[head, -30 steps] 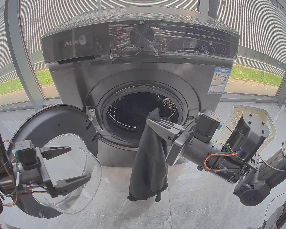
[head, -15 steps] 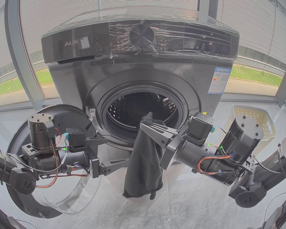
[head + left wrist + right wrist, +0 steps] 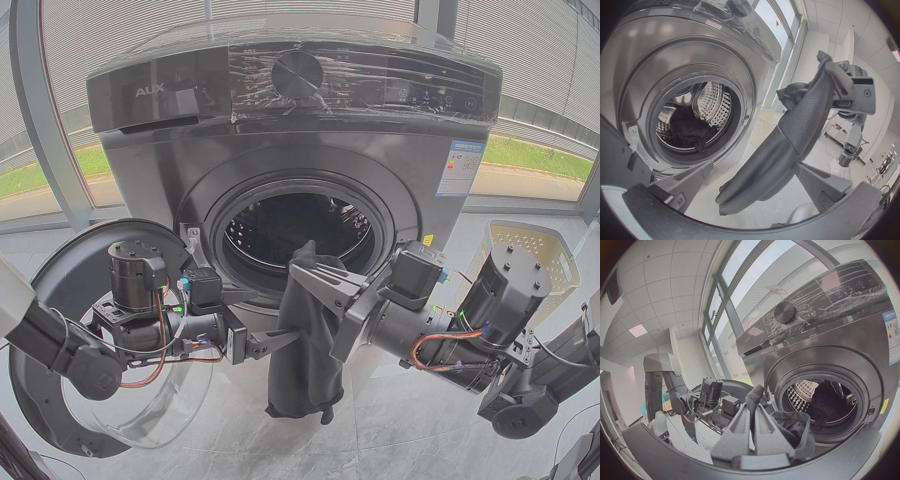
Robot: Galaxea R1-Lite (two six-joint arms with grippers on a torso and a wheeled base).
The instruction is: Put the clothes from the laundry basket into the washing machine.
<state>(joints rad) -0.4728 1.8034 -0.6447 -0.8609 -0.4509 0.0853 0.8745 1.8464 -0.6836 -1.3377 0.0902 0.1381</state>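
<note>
Head view: right fingers pinch hanging garment; open left fingers seemingly straddle it.

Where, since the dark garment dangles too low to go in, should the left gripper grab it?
Probably mid-length on the dark garment, below where the right gripper pinches it, coming from the robot's left: it hangs narrow beside the open left gripper.
</note>
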